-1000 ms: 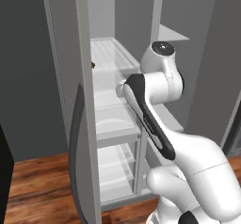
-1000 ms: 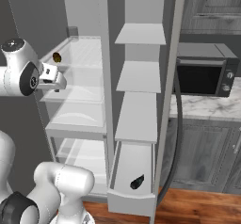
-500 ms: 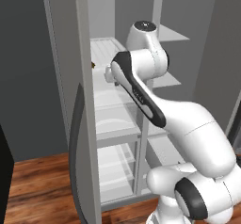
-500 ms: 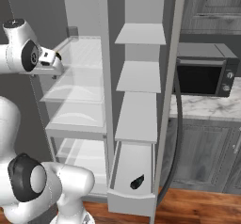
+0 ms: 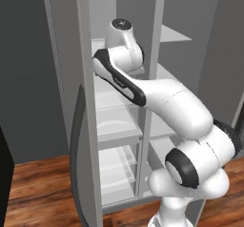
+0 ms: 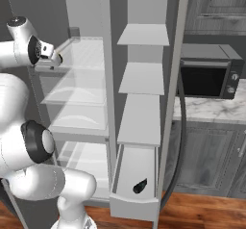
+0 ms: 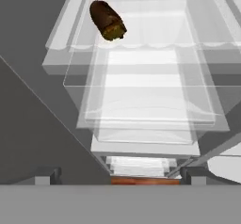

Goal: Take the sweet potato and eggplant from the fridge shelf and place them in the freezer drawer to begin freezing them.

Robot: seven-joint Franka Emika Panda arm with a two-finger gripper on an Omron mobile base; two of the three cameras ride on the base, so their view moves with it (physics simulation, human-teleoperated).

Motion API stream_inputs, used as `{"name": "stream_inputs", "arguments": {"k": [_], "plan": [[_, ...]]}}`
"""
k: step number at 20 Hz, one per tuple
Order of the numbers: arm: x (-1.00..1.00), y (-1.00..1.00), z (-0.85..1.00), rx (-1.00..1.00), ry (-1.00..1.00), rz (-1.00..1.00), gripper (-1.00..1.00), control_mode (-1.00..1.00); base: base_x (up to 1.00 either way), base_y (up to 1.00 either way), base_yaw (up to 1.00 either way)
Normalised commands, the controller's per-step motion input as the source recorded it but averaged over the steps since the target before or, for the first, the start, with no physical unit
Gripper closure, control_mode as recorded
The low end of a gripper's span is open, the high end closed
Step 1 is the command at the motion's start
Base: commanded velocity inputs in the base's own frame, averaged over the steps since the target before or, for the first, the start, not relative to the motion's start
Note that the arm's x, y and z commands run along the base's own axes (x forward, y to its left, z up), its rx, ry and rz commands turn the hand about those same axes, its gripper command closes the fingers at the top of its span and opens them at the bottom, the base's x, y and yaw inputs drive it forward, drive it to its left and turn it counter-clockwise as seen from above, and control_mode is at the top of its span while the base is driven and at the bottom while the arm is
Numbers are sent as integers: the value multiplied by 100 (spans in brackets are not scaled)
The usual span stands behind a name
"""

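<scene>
The sweet potato (image 7: 107,20), a brown lump with a yellowish end, lies near the front left of the fridge shelf (image 7: 146,44), a translucent ribbed panel. My gripper (image 7: 120,178) is open, its two dark fingertips (image 7: 47,176) wide apart with nothing between them, and it stays short of the sweet potato. In the right base view the gripper (image 6: 53,58) hangs at the front left corner of the top fridge shelf (image 6: 89,50). The eggplant (image 6: 140,186), a small near-black oval, lies in the open freezer drawer (image 6: 133,207) at the bottom.
Clear bins (image 7: 141,100) sit stacked under the shelf. The fridge's centre post (image 6: 108,79) divides the two columns, and the open door edge (image 5: 83,126) stands close on the left. A microwave (image 6: 206,76) sits on a marble counter at the right.
The arm has swung upward and the hand has risen slightly toward the top shelf's front left corner. The eggplant stays in the drawer.
</scene>
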Motion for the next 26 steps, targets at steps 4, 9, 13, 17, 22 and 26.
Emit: {"name": "stream_inputs", "arguments": {"k": [4,9,13,17,22,26], "plan": [[88,34,-1,1,0,0,-100,-100,0,0,0],[78,4,-17,0,-1,0,-100,-100,0,0,0],[63,1,-25,0,-3,0,-100,-100,0,0,0],[51,7,-24,3,-2,0,-100,-100,0,0,0],[35,10,-15,1,-3,2,-100,-100,0,0,0],[40,29,-6,0,-5,3,-100,-100,0,0,0]]}}
